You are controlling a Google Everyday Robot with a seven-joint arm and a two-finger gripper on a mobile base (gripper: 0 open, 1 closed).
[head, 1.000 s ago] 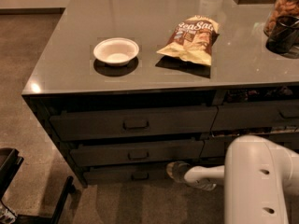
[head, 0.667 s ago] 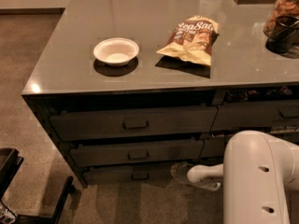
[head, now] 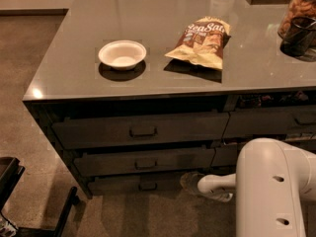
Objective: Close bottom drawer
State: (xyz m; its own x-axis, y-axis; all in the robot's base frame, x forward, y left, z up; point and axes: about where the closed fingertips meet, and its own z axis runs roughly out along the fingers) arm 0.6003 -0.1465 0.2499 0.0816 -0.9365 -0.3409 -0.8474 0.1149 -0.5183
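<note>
The bottom drawer is the lowest of a stack of three dark-grey drawers under the counter, with a low flat front and a small dark pull at centre. Its front sits about level with the drawers above. My gripper reaches in from the right on a white arm and sits at the right end of the bottom drawer's front, close to or touching it.
On the counter lie a white bowl and a chip bag; jars stand at the far right. A neighbouring narrower drawer stack is at right. A black frame stands at lower left.
My arm has slid slightly to the right and the gripper with it, staying low at the bottom drawer's right end. The drawers look unchanged.
</note>
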